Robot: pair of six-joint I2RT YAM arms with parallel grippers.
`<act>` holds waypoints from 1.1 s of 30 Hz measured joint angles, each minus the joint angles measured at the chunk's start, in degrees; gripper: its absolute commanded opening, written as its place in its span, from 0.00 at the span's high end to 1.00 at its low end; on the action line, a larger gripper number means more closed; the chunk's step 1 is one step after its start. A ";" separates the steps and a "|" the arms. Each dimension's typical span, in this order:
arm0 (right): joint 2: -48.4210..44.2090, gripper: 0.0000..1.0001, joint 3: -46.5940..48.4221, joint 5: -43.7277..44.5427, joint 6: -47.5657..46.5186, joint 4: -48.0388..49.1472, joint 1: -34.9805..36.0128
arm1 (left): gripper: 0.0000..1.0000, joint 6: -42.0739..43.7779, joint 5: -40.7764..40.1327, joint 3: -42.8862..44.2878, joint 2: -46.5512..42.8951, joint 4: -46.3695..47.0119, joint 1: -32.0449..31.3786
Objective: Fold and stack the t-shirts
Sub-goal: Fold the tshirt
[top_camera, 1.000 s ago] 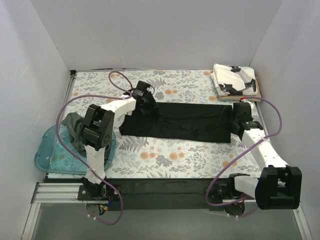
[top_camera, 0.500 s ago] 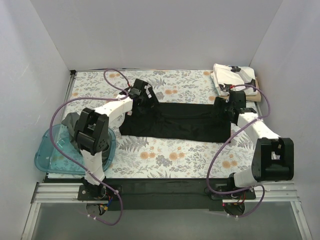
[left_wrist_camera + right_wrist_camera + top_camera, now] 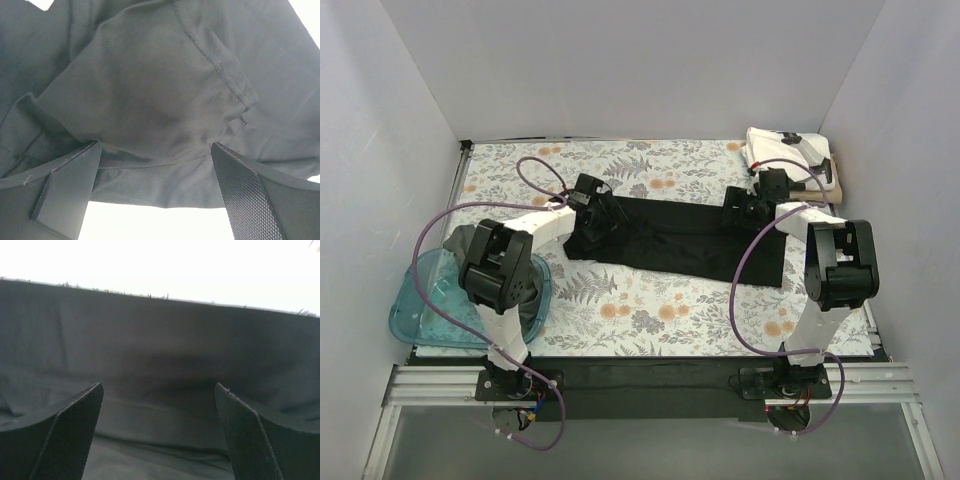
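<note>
Right now the plain black soft cloth t-shirt (image 3: 680,245) lies as a long band across the middle of the frame on the flower-patterned bench (image 3: 640,305). My left claw (image 3: 592,207) is low over its left end and my right claw (image 3: 745,207) is near its upper right edge. Both have their fingers spread wide with nothing pinched, and dark cloth fills both wrist views. I judge the shirt light, limp and quick to bunch, so I would pinch the hem or a doubled edge at matching corners, catching every layer.
</note>
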 measured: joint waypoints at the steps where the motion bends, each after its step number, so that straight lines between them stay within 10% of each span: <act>1: 0.00 0.03 -0.94 -0.44 0.15 0.61 0.04 | 0.07 0.15 0.22 1.70 1.42 0.24 0.17; 16: -19.61 0.02 -25.97 -8.24 8.98 8.02 5.35 | 0.08 5.31 3.06 33.64 24.81 1.57 1.60; 33: -30.21 0.02 -33.29 -7.98 25.33 3.48 40.22 | 0.06 5.81 13.75 61.07 44.70 8.48 1.86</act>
